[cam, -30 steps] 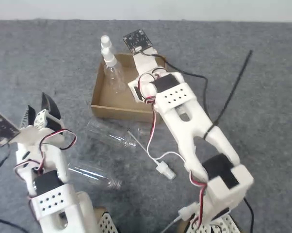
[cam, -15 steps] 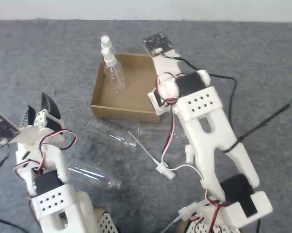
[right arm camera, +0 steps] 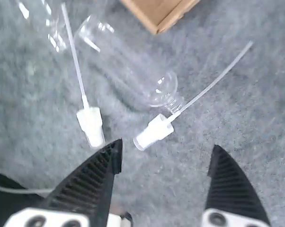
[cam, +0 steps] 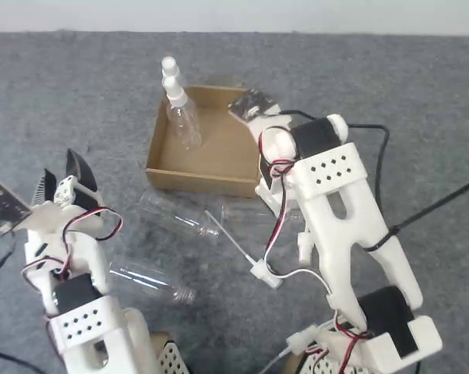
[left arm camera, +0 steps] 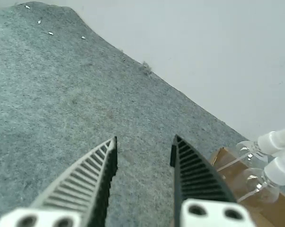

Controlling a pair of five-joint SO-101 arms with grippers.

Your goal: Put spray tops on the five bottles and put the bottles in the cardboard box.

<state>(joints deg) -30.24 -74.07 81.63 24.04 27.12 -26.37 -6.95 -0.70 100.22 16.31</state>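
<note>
Swung back from the brown cardboard box (cam: 188,178), right claw (right arm camera: 166,145) gaping above a white plastic spray top (right arm camera: 153,133); probably next: lower, pinch it. Left claw (left arm camera: 146,139) likewise spread.

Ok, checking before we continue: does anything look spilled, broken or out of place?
Nothing damaged or spilled; uncapped bottles lie on their sides on the carpet beside two loose spray tops; two capped bottles stand at a corner of the cardboard box.
</note>
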